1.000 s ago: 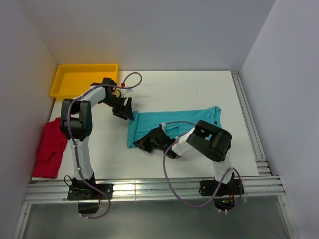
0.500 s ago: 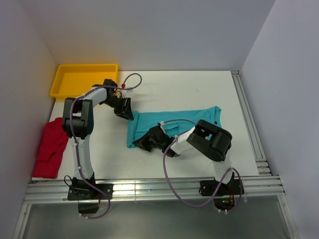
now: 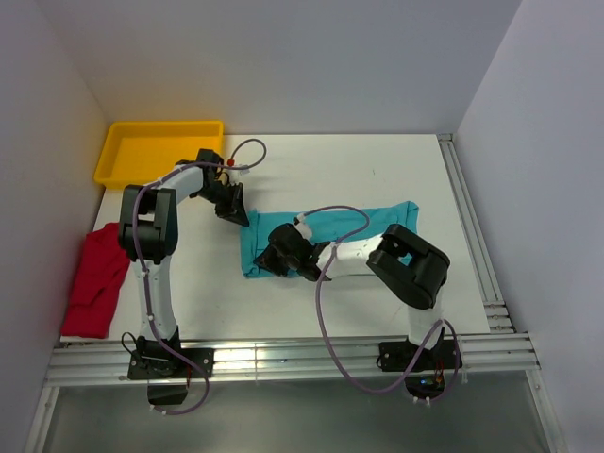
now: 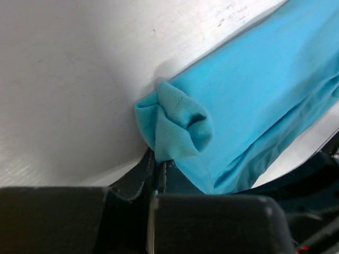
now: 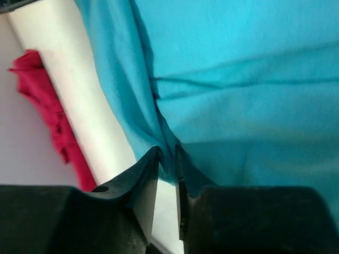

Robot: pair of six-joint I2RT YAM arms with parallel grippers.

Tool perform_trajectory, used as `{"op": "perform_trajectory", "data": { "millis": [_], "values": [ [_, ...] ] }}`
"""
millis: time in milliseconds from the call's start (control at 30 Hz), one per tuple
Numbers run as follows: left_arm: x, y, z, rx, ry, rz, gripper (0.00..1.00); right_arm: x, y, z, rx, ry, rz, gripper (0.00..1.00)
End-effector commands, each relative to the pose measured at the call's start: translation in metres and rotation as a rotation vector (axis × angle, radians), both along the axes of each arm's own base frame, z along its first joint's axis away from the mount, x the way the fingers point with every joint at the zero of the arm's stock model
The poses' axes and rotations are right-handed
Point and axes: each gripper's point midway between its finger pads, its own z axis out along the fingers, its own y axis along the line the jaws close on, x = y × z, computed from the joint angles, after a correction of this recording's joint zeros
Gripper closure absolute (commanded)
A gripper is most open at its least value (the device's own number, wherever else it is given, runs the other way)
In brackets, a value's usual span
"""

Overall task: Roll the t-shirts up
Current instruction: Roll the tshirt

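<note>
The teal t-shirt [image 3: 377, 220] lies folded into a long band across the table's middle. Its left end is bunched [image 4: 177, 124]. My left gripper [image 3: 237, 209] is shut on that end's far corner, with the cloth pinched between the fingertips [image 4: 158, 159]. My right gripper [image 3: 271, 259] sits low over the band's near left edge. Its jaws stand slightly apart, with a fold of the teal cloth [image 5: 238, 79] running into the gap [image 5: 168, 153]. The red t-shirt [image 3: 94, 278] lies crumpled at the table's left edge and shows again in the right wrist view [image 5: 53, 124].
A yellow tray [image 3: 160, 125] stands at the far left corner. Walls close in the table on the left, back and right. A metal rail [image 3: 472, 236] runs along the right side, and another along the near edge by the arm bases.
My left gripper has closed on the teal shirt's far left corner. My right gripper's jaws have parted, and it has shifted up and left over the shirt's edge.
</note>
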Motion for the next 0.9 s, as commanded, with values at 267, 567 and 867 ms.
{"op": "perform_trajectory", "data": {
  "millis": [267, 567, 867],
  "values": [
    [0.024, 0.013, 0.012, 0.203, -0.105, 0.038, 1.0, 0.018, -0.038, 0.036, -0.47, -0.21, 0.021, 0.54],
    [0.025, 0.008, 0.02, 0.294, -0.127, 0.019, 1.0, 0.022, 0.008, 0.074, -0.701, -0.369, 0.105, 0.5],
    [0.019, 0.001, 0.02, 0.33, -0.124, -0.007, 1.0, 0.023, 0.02, 0.056, -0.947, -0.408, 0.15, 0.49]
  ]
}}
